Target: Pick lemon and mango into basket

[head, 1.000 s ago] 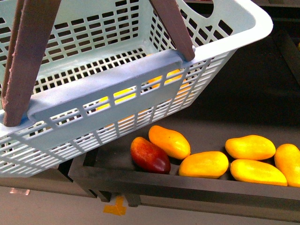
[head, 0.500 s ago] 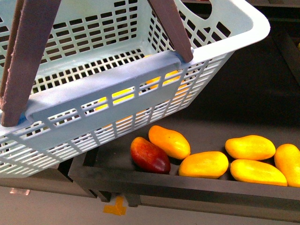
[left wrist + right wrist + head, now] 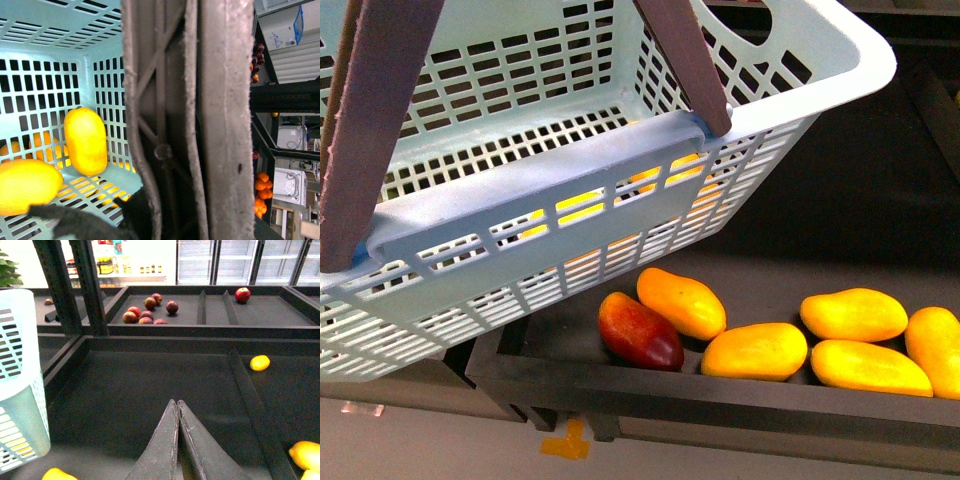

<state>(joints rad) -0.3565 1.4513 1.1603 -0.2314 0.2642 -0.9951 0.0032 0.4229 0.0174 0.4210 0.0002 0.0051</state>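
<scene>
Dark shelf tray (image 3: pixel 740 395) held loose mangoes under the hanging basket (image 3: pixel 820 60). Lemon (image 3: pixel 86 141) and mango (image 3: pixel 25 186) sat inside. Right gripper (image 3: pixel 177 405) was closed, empty; the left held the basket's handle.

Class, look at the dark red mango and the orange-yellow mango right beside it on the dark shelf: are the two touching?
Touching. The front view shows the dark red mango pressed against the orange-yellow mango, no shelf showing between them.
</scene>
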